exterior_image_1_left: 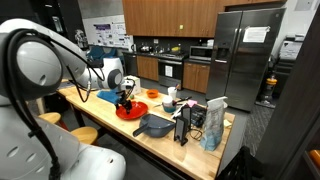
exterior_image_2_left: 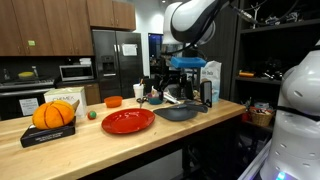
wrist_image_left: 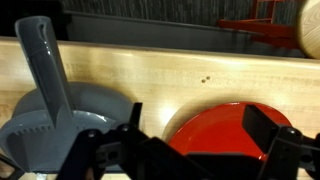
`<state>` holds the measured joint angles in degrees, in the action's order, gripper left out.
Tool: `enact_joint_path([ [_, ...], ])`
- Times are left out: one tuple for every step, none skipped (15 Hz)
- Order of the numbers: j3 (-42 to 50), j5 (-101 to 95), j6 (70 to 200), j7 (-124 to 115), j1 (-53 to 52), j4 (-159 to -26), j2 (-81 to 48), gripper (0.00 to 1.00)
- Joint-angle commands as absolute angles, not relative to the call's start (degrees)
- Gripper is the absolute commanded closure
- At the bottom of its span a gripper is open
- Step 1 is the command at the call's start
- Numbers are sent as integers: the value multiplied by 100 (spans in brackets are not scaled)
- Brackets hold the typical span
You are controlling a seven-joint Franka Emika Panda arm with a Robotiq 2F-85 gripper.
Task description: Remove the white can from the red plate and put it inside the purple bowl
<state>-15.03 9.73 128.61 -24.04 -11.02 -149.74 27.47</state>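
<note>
I find the wooden counter [exterior_image_2_left: 100, 145] carrying the red plate [wrist_image_left: 228, 128], with the grey pan [wrist_image_left: 60, 125] just beside it, its handle pointing towards the far edge in the wrist view. The gripper [wrist_image_left: 185, 152] hangs above the plate, jaws spread wide. Only the red plate and wooden counter show between the fingers [wrist_image_left: 268, 135], and they clasp nothing that I can see. The white can is too small to place with confidence in any view, so I cannot tell its position relative to the gripper.
</note>
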Motion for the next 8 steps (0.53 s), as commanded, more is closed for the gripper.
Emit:
enact_joint_path([
  [-1331,915,12905,-2067,-984,-14969,2792,0],
  [-1291,916,12903,-1995,-960,-14948,2778,0],
  [-1259,913,12909,-1931,-937,-14934,2766,0],
  [-1220,917,12928,-1857,-917,-14920,2746,0],
  [-1170,964,12996,-1777,-911,-14913,2747,0],
  [-1287,965,12917,-1966,-930,-14948,2745,0],
  [-1254,965,12942,-1920,-918,-14943,2745,0],
  [-1235,966,12953,-1890,-911,-14938,2744,0],
])
